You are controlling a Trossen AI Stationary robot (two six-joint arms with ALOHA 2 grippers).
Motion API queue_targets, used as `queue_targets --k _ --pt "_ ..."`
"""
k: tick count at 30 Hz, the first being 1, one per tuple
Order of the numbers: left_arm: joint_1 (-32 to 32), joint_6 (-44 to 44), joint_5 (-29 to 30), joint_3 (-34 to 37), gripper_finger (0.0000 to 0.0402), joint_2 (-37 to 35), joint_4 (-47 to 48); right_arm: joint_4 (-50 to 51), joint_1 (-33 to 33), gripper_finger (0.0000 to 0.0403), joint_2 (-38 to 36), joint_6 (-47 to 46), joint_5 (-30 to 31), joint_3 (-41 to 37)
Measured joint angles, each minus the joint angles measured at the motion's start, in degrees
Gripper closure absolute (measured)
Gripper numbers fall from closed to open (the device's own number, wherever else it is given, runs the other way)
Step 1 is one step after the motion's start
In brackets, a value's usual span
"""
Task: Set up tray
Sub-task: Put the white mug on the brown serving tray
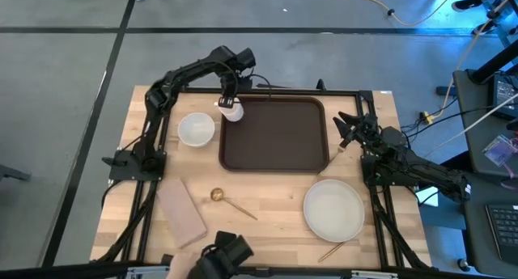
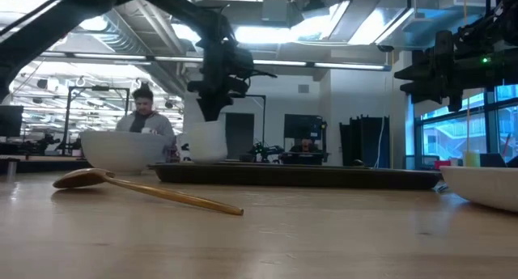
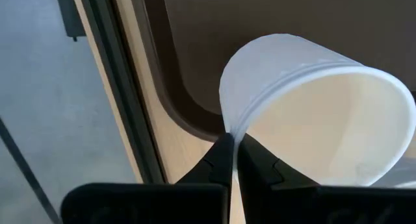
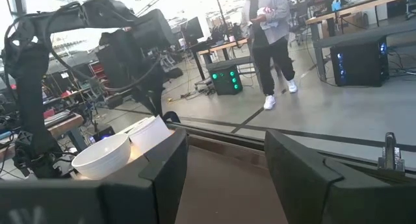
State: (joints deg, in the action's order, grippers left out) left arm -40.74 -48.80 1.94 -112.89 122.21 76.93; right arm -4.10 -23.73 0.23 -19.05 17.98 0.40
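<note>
Brown and wide, the tray (image 1: 275, 135) sits flat on the far middle of the table (image 1: 267, 202). I have my left gripper (image 1: 229, 102) over the tray's far left corner, jaws pinched on the rim of a white paper cup (image 1: 232, 112); from the left wrist the cup (image 3: 312, 107) hangs tilted above the tray's rounded corner (image 3: 188, 113). From table height the cup (image 2: 206, 141) looks down at the tray's rim (image 2: 299, 175), though I cannot tell whether it touches.

My right gripper (image 1: 350, 129) waits just beside the tray's right edge, jaws spread and holding nothing.

On the table I also see a white bowl (image 1: 196, 128) left of the tray, a white plate (image 1: 333, 209) near right, a gold spoon (image 1: 231, 201) and a tan-pink napkin (image 1: 181, 212).
</note>
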Motion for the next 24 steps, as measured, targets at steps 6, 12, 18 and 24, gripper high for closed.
queue_targets --k 6,12,18,24 --pt "1.5 -1.3 1.6 -0.3 0.0398 0.3 -1.7 0.0 0.0 0.0199 0.0 0.0 0.0 0.0" --pt "2.1 -0.4 1.6 -8.9 0.0398 6.1 3.0 0.0 0.0 0.0199 0.0 -0.2 0.4 0.0" --pt "2.2 1.9 2.4 -15.7 0.0398 10.1 7.3 0.0 0.0 0.0199 0.0 -0.3 0.4 0.0" --pt "2.2 2.1 2.0 -15.9 0.0398 10.0 8.5 0.0 0.0 0.0199 0.0 -0.4 0.4 0.0"
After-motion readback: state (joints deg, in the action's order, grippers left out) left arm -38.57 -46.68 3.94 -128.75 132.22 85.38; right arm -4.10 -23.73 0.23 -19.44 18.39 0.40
